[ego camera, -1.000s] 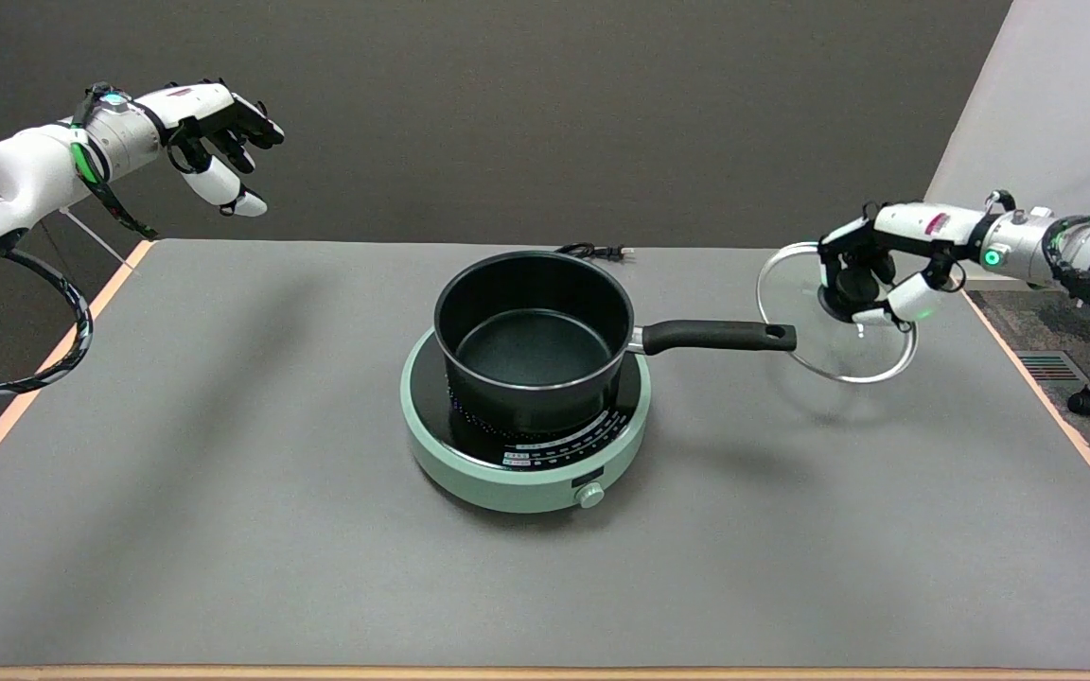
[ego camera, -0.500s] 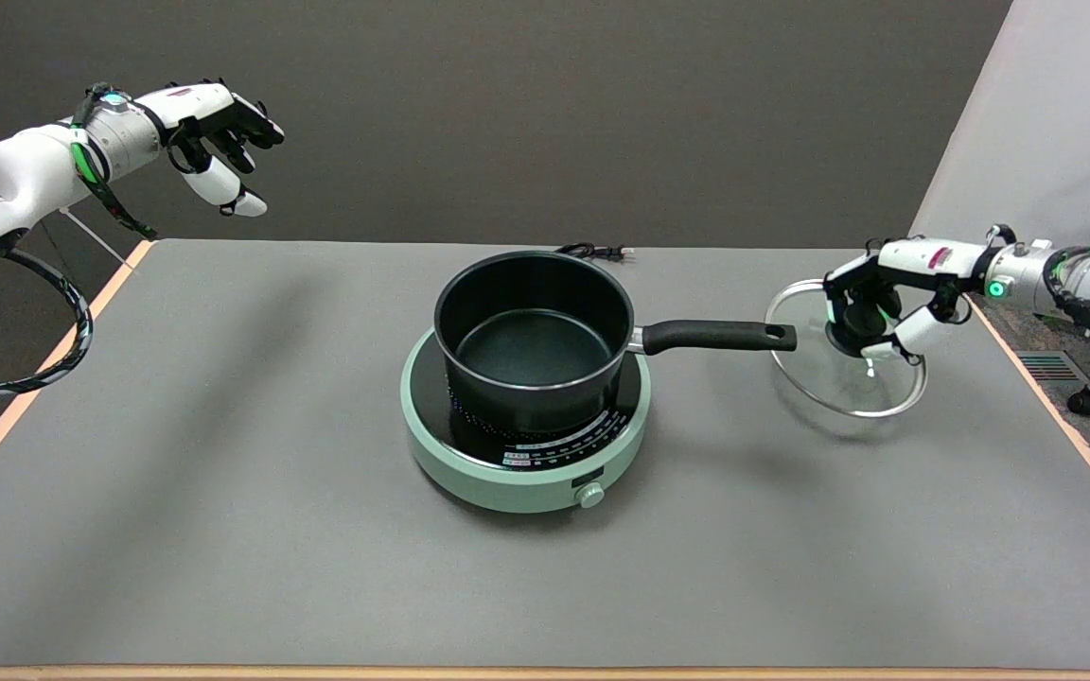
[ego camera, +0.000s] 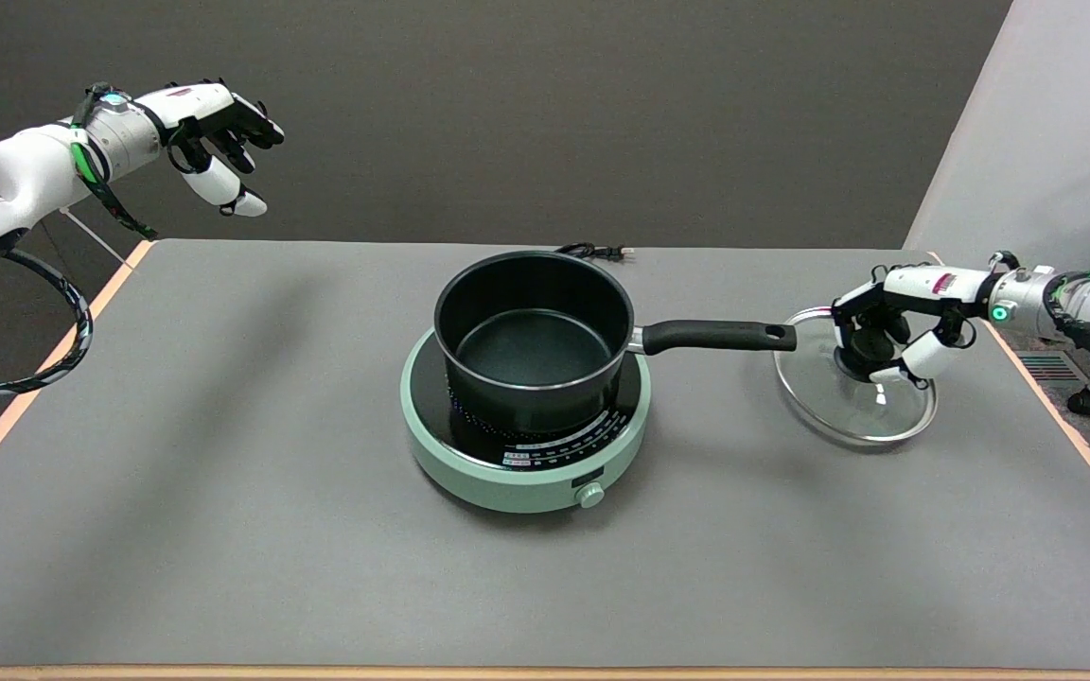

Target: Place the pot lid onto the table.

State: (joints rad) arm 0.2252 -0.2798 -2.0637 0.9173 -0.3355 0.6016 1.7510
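Note:
The glass pot lid [ego camera: 850,402] with its metal rim and black knob lies low over the grey table [ego camera: 223,492] at the right, just past the end of the pot's handle. My right hand [ego camera: 886,322] grips the black knob from the right side, fingers curled around it. Whether the lid's rim touches the table cannot be told; its near edge looks down on the surface. The black pot [ego camera: 533,336] stands open on the green induction cooker [ego camera: 521,445] at the table's middle.
The pot's black handle [ego camera: 715,336] points right, its tip close to the lid's left edge. A power plug and cord [ego camera: 597,252] lie behind the pot. The idle left hand [ego camera: 214,132] hangs in the air at the upper left. The table's right edge runs near the lid.
My right hand has carried the lid downward and slightly right, from tilted in the air to nearly flat at table level. The pot and cooker have not moved.

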